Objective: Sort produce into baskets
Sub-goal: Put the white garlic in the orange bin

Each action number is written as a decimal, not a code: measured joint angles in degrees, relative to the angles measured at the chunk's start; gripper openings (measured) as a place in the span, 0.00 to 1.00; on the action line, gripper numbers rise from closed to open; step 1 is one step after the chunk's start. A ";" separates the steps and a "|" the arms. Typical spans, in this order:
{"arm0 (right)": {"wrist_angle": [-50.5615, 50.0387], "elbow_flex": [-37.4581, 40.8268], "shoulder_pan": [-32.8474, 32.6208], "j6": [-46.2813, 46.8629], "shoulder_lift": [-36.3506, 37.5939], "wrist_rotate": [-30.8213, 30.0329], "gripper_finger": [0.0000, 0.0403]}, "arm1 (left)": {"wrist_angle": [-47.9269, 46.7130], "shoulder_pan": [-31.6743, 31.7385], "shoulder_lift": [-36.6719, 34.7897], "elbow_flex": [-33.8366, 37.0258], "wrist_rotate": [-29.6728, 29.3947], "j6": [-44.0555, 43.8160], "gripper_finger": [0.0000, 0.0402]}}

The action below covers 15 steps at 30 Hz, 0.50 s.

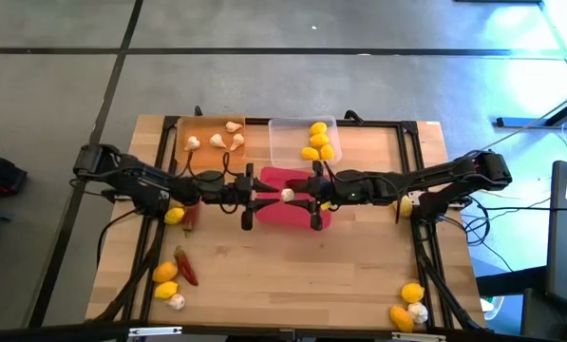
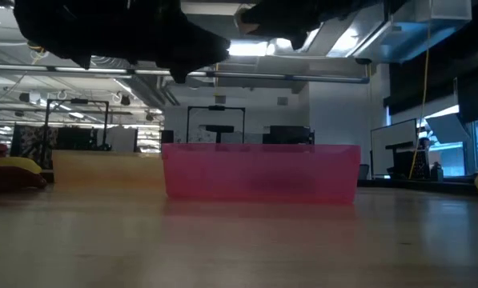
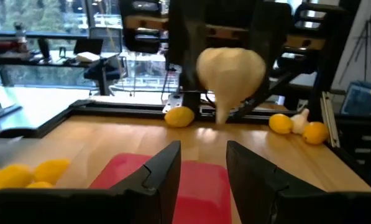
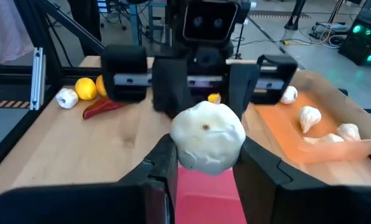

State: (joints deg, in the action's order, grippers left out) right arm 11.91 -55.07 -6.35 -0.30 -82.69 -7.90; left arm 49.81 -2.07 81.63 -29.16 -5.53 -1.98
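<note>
A white garlic bulb (image 1: 288, 195) hangs over the pink-red tray (image 1: 275, 211) at the table's middle, with my right gripper (image 4: 208, 163) shut on it. My left gripper (image 3: 204, 165) faces it from the table's left, open, its fingertips just short of the bulb (image 3: 230, 71) and nothing between them. At the far edge, the orange tray (image 1: 207, 161) holds several garlic bulbs. The clear tray (image 1: 285, 144) beside it holds lemons. In the low view the pink-red tray (image 2: 261, 172) stands on the table under both dark grippers. My right gripper pinches the garlic bulb between its two fingers (image 4: 162, 167), one on each side of the bulb's round body (image 4: 180, 149). The fingers come nearly level from the table's right. The bulb is lifted clear above the pink-red tray, its pointed end (image 3: 222, 115) turned down.
Loose produce lies near the front left: a chili (image 1: 185, 266), two lemons (image 1: 165, 274) and a garlic bulb (image 1: 177, 301). Another lemon (image 1: 174, 216) sits under my left arm. At the front right lie lemons (image 1: 412, 292) and a garlic bulb (image 1: 418, 311); a lemon (image 1: 405, 204) lies by my right arm.
</note>
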 joint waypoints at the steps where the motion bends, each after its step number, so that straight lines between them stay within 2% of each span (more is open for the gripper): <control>1: 0.27 0.00 0.00 0.00 -0.30 0.00 0.28 | 0.11 -0.29 0.66 -0.54 0.06 0.75 0.31; 6: 0.63 0.00 -0.04 0.44 -0.95 0.02 0.28 | 0.10 -1.35 3.18 -3.12 0.12 3.42 0.31; 15: 0.32 0.00 -0.04 1.11 -0.95 0.08 0.28 | -0.05 -1.33 3.32 -4.42 0.10 2.72 0.31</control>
State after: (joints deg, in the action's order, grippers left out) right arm 12.23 -55.07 -6.39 0.82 -83.64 -7.82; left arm 49.76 -3.40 84.95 -33.58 -5.43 0.74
